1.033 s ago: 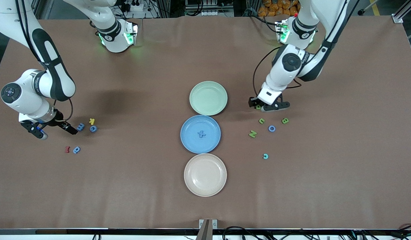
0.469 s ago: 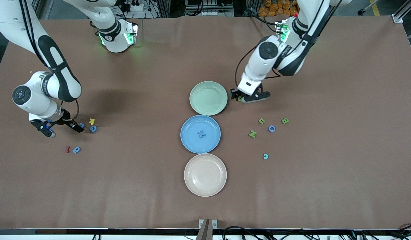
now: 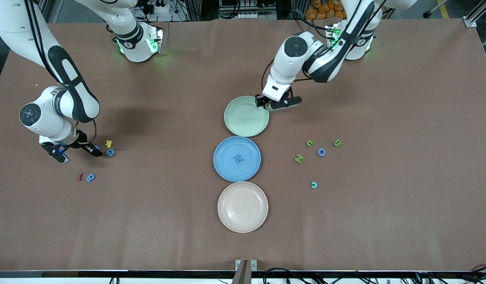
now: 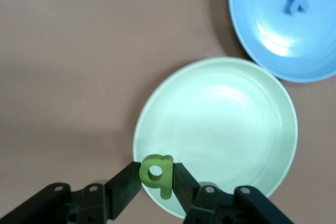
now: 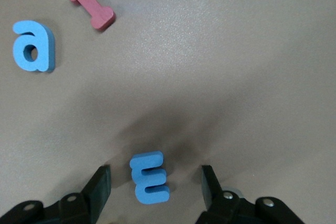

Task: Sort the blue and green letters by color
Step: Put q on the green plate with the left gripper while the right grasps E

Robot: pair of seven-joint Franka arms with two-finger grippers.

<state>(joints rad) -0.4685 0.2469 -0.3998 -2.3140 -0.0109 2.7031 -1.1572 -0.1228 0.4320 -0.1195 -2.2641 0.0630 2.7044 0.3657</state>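
Your right gripper [image 5: 153, 182] is low at the right arm's end of the table, its claw spread around a blue letter E [image 5: 149, 177], not touching it. The blue plate [image 3: 223, 169] holds a blue X [image 3: 238, 158]. Your left gripper [image 4: 156, 177] pinches a green letter [image 4: 156, 173] over the green plate [image 4: 220, 124] rim.

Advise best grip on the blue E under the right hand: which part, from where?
Blue E lies flat on the table, between the right hand's open fingers. I'd come straight down from above and pinch across its spine and arm tips; the chunky flat edges there look like the firmest faces to clamp.
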